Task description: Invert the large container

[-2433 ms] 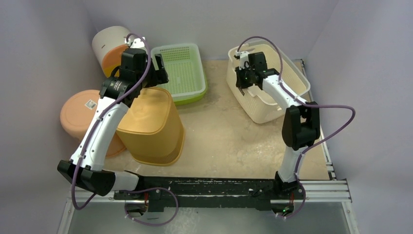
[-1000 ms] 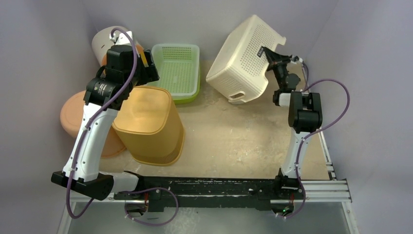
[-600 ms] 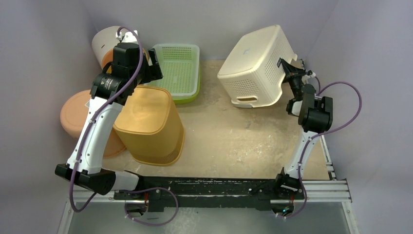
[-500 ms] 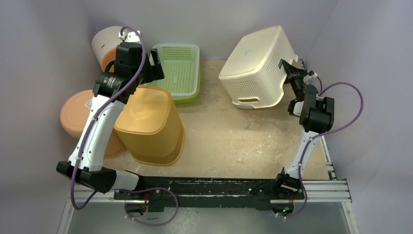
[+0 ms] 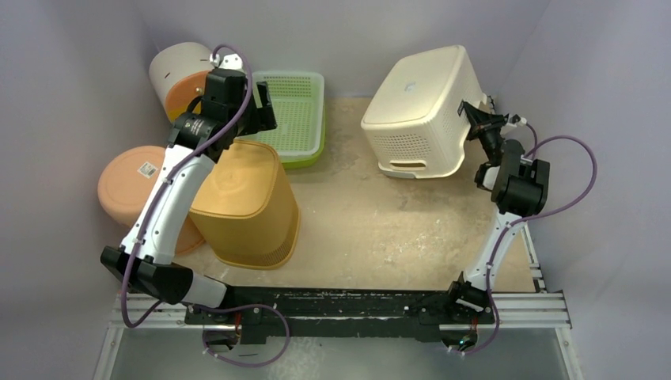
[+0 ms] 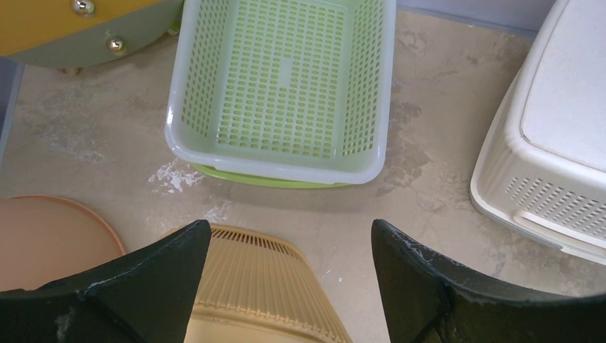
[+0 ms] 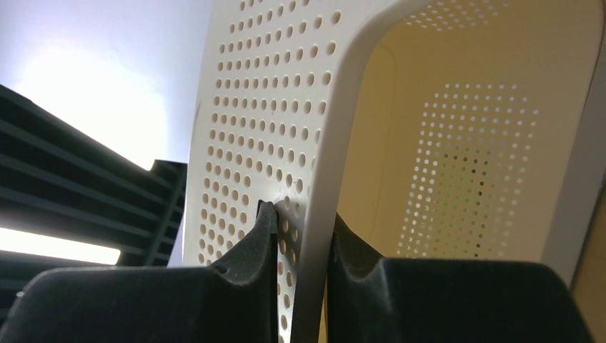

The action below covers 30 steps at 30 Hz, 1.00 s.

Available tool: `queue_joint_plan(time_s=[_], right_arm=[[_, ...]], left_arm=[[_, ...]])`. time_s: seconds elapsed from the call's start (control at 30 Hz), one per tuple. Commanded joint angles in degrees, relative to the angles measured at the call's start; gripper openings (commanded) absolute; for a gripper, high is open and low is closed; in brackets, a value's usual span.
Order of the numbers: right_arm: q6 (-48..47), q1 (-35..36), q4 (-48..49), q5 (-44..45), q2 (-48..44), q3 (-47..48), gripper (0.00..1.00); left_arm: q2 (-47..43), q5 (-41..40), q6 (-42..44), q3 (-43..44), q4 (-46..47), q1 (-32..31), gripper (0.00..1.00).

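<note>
While right fingers (image 7: 236, 286) pinch its three-o'clock wall, the large cream perforated plastic basket (image 5: 419, 111) sits base-up.
Left fingers (image 6: 128, 279): wide open, empty.

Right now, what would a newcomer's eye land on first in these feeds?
The cream basket at the far right, lying bottom-up, with the right gripper shut on its perforated wall. Next, the left gripper, open, hovering above the green tray and the yellow bin on the left.
</note>
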Motion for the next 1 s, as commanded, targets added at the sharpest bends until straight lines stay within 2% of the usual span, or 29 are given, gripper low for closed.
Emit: queue_joint_plan(time_s=[0.0, 0.3, 0.43, 0.7, 0.87, 0.97], right_arm=[[-25.03, -1.15, -13.46, -10.01, 2.09, -0.91, 0.17], [-34.66, -1.72, -29.11, -7.12, 0.98, -0.48, 0.22], [-39.82, -1.87, -38.87, -4.84, 0.14, 0.83, 0.25], [-48.84, -2.07, -52.83, 0.53, -1.72, 3.45, 0.26], [-56.46, -2.12, -66.03, 5.43, -1.89, 7.55, 0.27], [-59.5, -2.06, -70.78, 9.1, -2.72, 8.36, 0.27]], left_arm=[[0.31, 0.54, -0.89, -1.0, 3.59, -0.62, 0.8], [2.06, 0.31, -0.69, -1.39, 4.84, -0.87, 0.8], [3.02, 0.75, -0.29, -1.26, 5.11, -0.95, 0.8], [3.93, 1.3, 0.29, -1.39, 5.7, -1.03, 0.8], [4.14, 2.17, 0.28, -2.25, 6.39, -1.04, 0.8], [4.22, 2.3, 0.41, -2.68, 6.69, -1.06, 0.8]])
